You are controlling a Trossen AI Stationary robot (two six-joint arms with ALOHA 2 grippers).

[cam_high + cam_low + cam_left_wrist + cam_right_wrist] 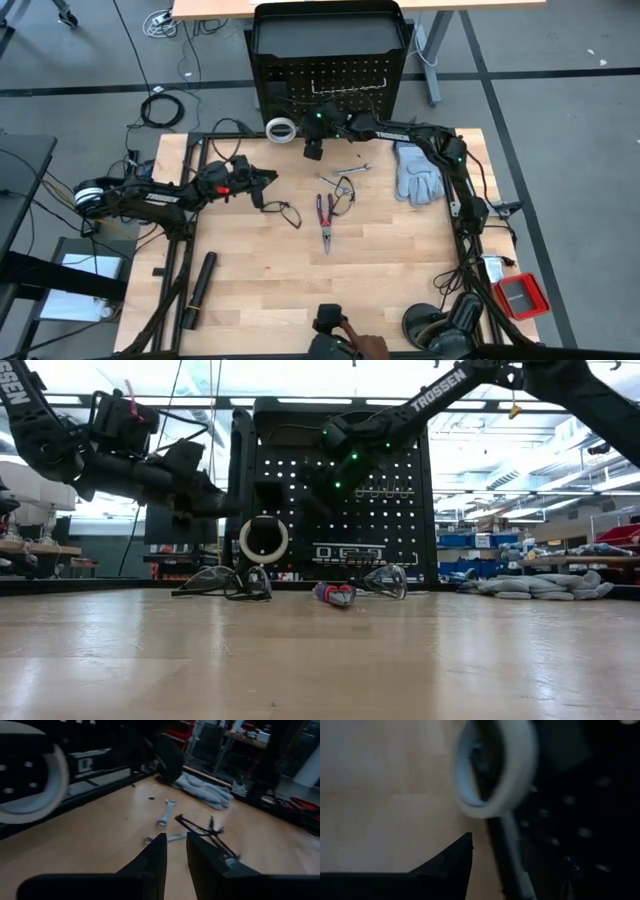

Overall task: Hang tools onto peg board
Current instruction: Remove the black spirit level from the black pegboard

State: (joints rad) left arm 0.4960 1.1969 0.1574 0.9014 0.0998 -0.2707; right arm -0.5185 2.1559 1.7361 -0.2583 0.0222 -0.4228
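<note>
high view: round white tape ring (281, 129) against perforated peg board (330, 78).

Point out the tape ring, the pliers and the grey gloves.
tape ring (281, 129): high view, white rim by the peg board.
pliers (325, 212): high view, handles.
gloves (417, 172): high view, palm.
</note>
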